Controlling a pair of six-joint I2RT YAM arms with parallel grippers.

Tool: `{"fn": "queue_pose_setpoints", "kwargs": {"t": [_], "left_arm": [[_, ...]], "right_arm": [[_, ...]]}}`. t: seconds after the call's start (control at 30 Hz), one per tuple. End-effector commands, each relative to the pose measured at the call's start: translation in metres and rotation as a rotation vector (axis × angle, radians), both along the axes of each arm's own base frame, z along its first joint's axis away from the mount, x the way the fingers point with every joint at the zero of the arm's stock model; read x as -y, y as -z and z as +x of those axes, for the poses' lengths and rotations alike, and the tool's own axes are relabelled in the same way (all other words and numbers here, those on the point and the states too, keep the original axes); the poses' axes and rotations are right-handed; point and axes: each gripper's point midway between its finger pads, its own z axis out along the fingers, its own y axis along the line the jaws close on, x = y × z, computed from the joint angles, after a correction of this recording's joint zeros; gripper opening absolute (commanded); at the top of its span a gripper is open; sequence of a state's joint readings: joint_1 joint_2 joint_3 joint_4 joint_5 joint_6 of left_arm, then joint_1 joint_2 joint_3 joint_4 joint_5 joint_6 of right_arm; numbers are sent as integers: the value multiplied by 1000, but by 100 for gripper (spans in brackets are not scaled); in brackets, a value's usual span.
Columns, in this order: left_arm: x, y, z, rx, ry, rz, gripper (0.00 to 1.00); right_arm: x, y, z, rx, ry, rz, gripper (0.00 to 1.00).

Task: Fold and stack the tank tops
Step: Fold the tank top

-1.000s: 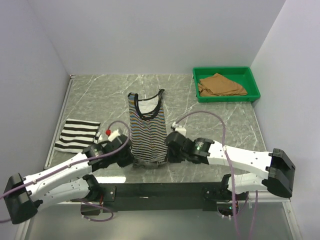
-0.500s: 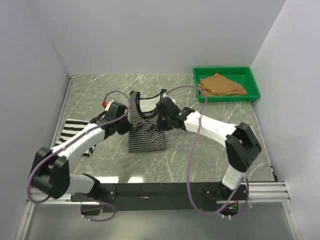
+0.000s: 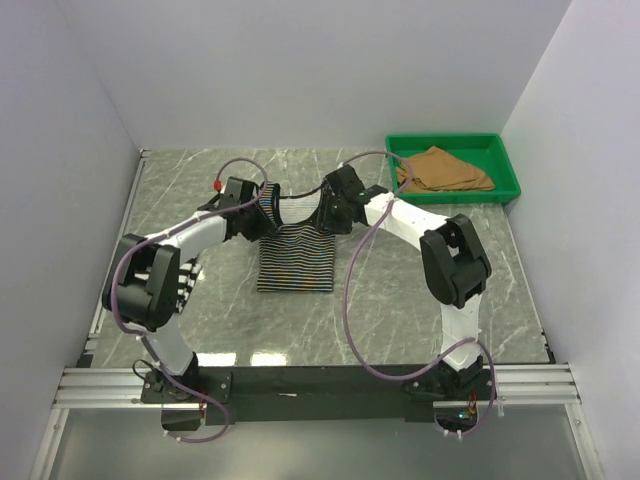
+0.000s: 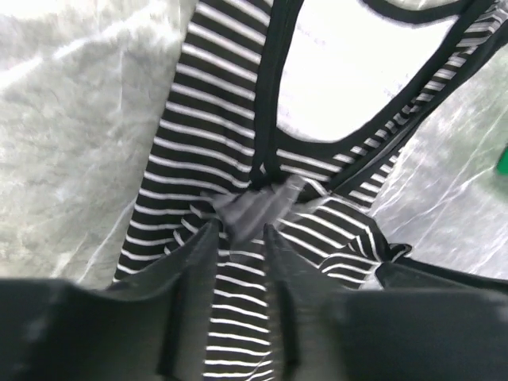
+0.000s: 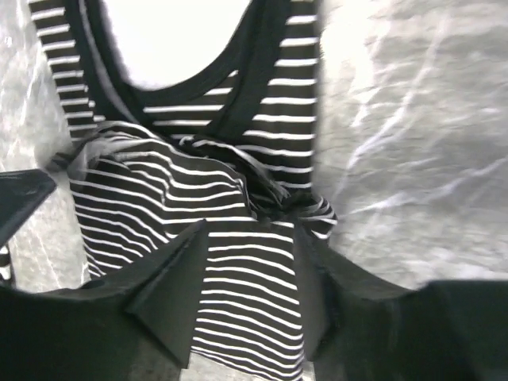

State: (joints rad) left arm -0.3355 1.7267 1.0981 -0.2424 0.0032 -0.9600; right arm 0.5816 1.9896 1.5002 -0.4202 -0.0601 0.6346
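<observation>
The thin-striped tank top (image 3: 295,262) lies folded in half at the middle of the table, its lower hem brought up to the neckline. My left gripper (image 3: 268,212) hovers over its far left corner and my right gripper (image 3: 322,212) over its far right corner. In the left wrist view the left gripper (image 4: 238,230) stands open just above the striped cloth (image 4: 206,119), with a blurred bit of hem at its tips. The right gripper (image 5: 250,226) is about half open over the cloth (image 5: 238,270). The wide-striped tank top (image 3: 188,285) lies at the left, mostly behind my left arm. The tan tank top (image 3: 440,170) sits in the tray.
The green tray (image 3: 455,140) stands at the far right corner of the marble table (image 3: 400,300). White walls close in the table on the left, back and right. Both arms reach far forward, with their cables looping above them.
Both grippers carried the thin-striped top's near hem away from the bases up to its neckline, folding it in half. Both were shut on the hem and have now opened and let go.
</observation>
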Motion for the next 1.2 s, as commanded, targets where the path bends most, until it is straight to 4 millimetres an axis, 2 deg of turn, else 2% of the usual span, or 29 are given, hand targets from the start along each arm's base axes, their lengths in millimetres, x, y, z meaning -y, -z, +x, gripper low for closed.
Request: {"fn": "queue_pose_setpoints", "kwargs": {"t": [0.0, 0.03, 0.1, 0.17, 0.2, 0.23, 0.27, 0.33, 0.37, 0.47, 0.53, 0.57, 0.63, 0.67, 0.77, 0.8, 0.87, 0.9, 0.97, 1.07, 1.13, 1.17], "left_arm": [[-1, -39, 14, 120, -16, -43, 44], [-9, -50, 16, 150, -43, -29, 44], [-18, -54, 11, 155, -82, -17, 45], [-24, -66, 3, 172, -116, -22, 43], [-24, -60, -5, 155, -121, -40, 41], [-18, -73, -4, 207, -100, -83, 39], [-11, -72, -9, 208, -72, -103, 38], [-1, -65, -16, 176, -42, -104, 31], [14, -64, -23, 167, 1, -101, 30], [33, -50, -39, 133, 33, -94, 25], [26, -29, -49, 82, -18, -68, 17], [26, -22, -54, 58, -40, -68, 14], [18, -4, -66, 23, -63, -40, 13], [16, 8, -74, 3, -71, -18, 12], [17, 27, -89, -41, -54, 15, 10], [17, 32, -94, -53, -49, 26, 9], [18, 47, -113, -92, -34, 54, 9], [18, 51, -121, -105, -31, 59, 9], [21, 62, -141, -139, -19, 61, 8], [28, 71, -170, -174, 22, 65, 6], [32, 73, -186, -196, 54, 61, 6], [38, 75, -200, -208, 87, 66, 6]], "right_arm": [[2, -38, 19, 99, -14, 25, 55], [5, -46, 20, 119, -15, 12, 55], [13, -58, 18, 141, 2, -12, 56], [21, -62, 13, 163, 26, -54, 56], [24, -63, 7, 167, 30, -66, 56], [25, -62, 5, 173, 42, -80, 56], [26, -59, 2, 169, 43, -92, 56], [20, -51, -5, 156, 31, -97, 55], [17, -49, -6, 156, 25, -93, 54], [1, -36, -7, 134, -5, -106, 53], [-10, -26, -7, 118, -24, -107, 52], [-20, -23, -13, 115, -47, -108, 52], [-25, -11, -20, 104, -63, -136, 52], [-30, 0, -29, 87, -79, -159, 52], [-32, 16, -43, 63, -86, -159, 52], [-26, 28, -53, 42, -88, -179, 52], [-25, 38, -67, 26, -99, -195, 52], [-17, 47, -78, 10, -102, -215, 51], [-16, 54, -95, 2, -115, -217, 51], [0, 65, -133, -26, -131, -251, 51], [2, 67, -153, -38, -141, -247, 51], [11, 75, -167, -58, -149, -263, 51]]}}
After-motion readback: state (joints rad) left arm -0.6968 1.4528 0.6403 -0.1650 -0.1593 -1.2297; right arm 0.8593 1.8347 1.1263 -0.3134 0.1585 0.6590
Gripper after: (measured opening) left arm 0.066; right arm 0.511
